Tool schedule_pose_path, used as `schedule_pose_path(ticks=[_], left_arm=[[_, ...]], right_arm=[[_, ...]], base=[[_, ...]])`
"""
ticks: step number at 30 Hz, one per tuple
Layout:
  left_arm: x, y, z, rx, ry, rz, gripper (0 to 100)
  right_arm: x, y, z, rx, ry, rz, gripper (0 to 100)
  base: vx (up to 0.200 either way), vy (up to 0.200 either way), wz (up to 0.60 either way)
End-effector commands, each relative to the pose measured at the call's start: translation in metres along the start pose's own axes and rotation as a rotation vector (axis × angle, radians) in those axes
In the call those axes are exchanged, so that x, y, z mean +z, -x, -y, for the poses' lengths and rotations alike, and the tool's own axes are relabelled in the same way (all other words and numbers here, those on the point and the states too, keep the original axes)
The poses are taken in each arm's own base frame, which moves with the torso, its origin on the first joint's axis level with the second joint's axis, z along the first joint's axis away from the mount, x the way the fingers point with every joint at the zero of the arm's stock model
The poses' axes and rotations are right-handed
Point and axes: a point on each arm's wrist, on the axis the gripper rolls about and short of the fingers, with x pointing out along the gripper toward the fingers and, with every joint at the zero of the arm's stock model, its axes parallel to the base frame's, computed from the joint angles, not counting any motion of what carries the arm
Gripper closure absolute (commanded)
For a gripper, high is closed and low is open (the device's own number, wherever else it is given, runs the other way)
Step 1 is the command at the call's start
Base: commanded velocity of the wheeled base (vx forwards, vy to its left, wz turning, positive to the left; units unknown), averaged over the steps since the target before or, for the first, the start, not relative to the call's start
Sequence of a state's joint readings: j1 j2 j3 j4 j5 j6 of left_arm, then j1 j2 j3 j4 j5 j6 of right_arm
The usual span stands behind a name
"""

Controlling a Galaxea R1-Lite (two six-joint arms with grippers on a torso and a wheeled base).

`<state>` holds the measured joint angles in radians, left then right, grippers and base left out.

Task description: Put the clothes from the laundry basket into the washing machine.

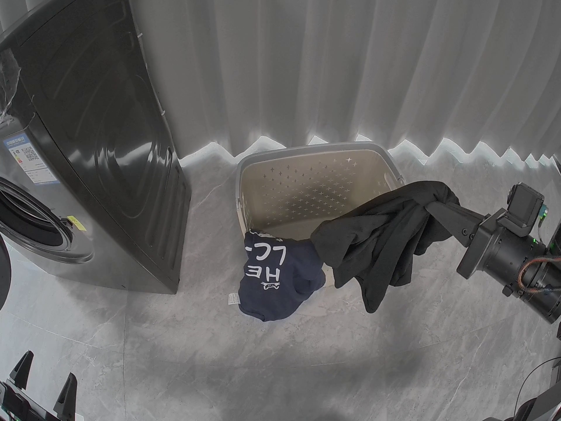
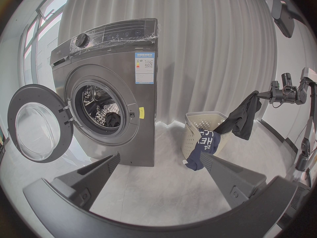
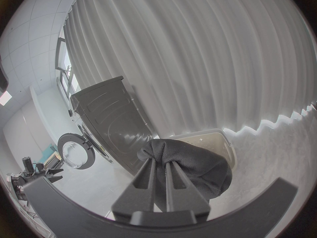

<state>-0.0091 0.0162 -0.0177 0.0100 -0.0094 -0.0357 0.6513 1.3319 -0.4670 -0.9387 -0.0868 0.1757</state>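
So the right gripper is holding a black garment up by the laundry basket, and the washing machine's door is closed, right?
Not quite: the washing machine's door is open, swung wide in the left wrist view. The rest holds: the right gripper holds the black garment up by the laundry basket.
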Motion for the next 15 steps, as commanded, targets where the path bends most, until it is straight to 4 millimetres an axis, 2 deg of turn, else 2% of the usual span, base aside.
schedule_pose_path(ticks=[1,15], left_arm=[[-0.0048,-0.0002,-0.0002,0.000,0.001,-0.004,0],[-0.0048,-0.0002,-0.0002,0.000,0.003,-0.004,0]], right_arm=[[0.0015,0.0000,0.0002,-0.013,-0.001,0.008,100],[0.0025,-0.0002,-0.0009,-0.010,-0.002,0.014,100]], base=[[0.000,0.200,0.00],[0.000,0.200,0.00]])
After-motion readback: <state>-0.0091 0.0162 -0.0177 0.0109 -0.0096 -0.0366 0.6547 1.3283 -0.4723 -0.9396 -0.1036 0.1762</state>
